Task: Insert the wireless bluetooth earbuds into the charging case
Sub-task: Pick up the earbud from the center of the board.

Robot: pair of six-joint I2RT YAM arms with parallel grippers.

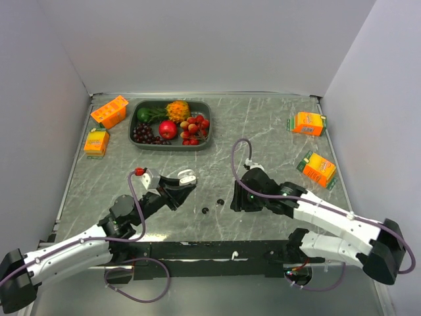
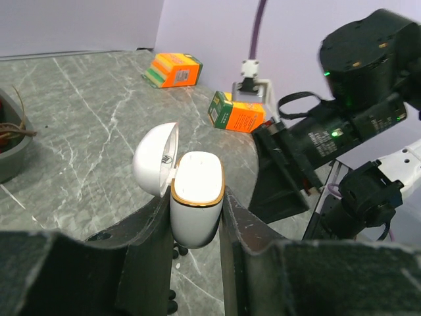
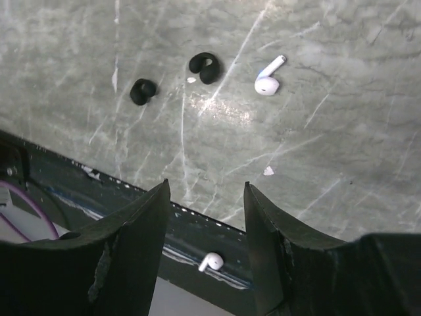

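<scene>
The left end effector (image 2: 196, 203) is clamped on the open charging case (image 2: 197, 174), while the right end effector (image 3: 205, 191), jaws apart and empty, hovers over the table (image 3: 329, 145) with a white earbud (image 3: 268, 79) at its one o'clock, which is probably light, hard and slippery and best pinched across the bulb.

Top external view: taken from above and behind both arm bases (image 1: 197, 253), facing down and forward over the whole grey marbled desk (image 1: 263, 131); the farthest of the three.

Left wrist view: set low and close behind the dark left fingers (image 2: 148, 227), facing across the desk toward the black-and-white right arm (image 2: 368, 59). Two orange cardboard cartons (image 2: 174, 69) by the right wall are shared with the top view.

Right wrist view: aimed almost straight down, close, between the dark right fingers (image 3: 131, 230), at the desk's near edge. Two black ring-shaped earbuds (image 3: 205, 67) and the dark front rail (image 3: 197, 227) are shared with the top view.
</scene>
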